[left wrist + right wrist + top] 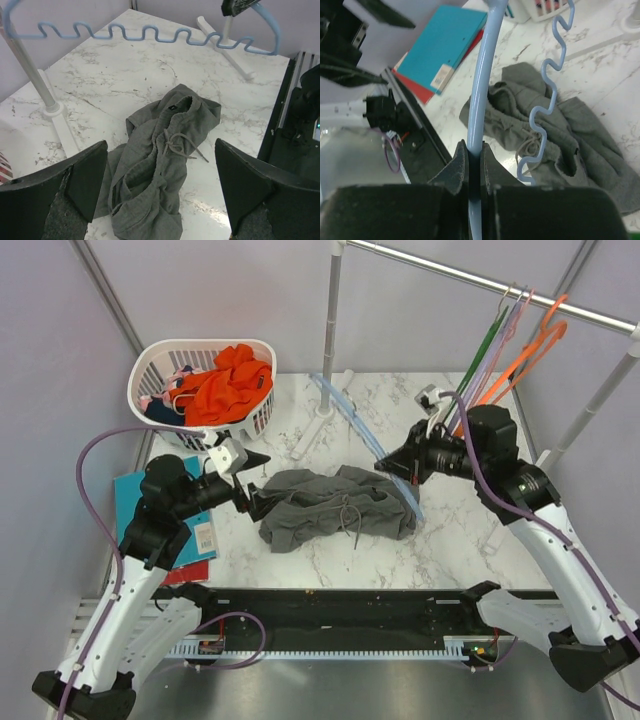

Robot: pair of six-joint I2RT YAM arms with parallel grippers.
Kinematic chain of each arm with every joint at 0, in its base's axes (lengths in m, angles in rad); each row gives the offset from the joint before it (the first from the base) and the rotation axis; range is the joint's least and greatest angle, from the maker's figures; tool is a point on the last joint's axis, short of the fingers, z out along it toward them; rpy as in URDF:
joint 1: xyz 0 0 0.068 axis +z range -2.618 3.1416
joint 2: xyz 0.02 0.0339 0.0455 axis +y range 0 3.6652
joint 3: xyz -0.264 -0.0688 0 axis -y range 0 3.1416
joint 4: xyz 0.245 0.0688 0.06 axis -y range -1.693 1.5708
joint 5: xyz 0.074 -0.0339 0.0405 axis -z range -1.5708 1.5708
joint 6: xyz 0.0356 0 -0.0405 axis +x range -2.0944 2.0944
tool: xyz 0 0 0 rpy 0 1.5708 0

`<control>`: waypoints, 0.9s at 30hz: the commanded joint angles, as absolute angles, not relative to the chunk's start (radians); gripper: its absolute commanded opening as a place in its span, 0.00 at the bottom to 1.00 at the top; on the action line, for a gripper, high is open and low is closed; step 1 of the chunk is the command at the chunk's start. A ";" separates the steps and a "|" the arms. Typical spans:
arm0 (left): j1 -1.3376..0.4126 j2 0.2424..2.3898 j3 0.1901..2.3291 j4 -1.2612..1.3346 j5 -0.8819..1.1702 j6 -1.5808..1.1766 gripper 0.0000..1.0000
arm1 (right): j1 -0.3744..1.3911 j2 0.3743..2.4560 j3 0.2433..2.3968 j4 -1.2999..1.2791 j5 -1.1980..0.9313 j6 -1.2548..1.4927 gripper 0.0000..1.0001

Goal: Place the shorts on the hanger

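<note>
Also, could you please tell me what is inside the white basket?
An orange garment fills most of the basket, with a dark blue item at its left; whatever lies beneath is covered.

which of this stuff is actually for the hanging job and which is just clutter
For the job:
shorts
blue hanger

Lying about:
basket
orange garment
books
rail hangers

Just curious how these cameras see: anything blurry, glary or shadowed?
Top external view: even light, sharp, faint shadow beneath the shorts. Left wrist view: bright sheen on the marble table. Right wrist view: the light-blue hanger is sharp near the right gripper; shorts behind look softer.
</note>
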State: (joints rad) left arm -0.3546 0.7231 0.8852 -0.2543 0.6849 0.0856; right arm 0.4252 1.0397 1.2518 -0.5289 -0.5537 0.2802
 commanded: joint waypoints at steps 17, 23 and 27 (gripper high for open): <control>-0.347 0.704 0.784 -0.667 0.862 1.058 0.88 | 0.709 1.000 1.172 -0.959 -0.785 -0.472 0.00; -0.362 0.804 0.792 -0.681 0.902 1.055 0.59 | 0.744 1.049 1.187 -1.038 -0.788 -0.557 0.00; -0.402 0.813 0.785 -0.696 0.904 1.017 0.29 | 0.747 1.094 1.222 -1.032 -0.790 -0.566 0.00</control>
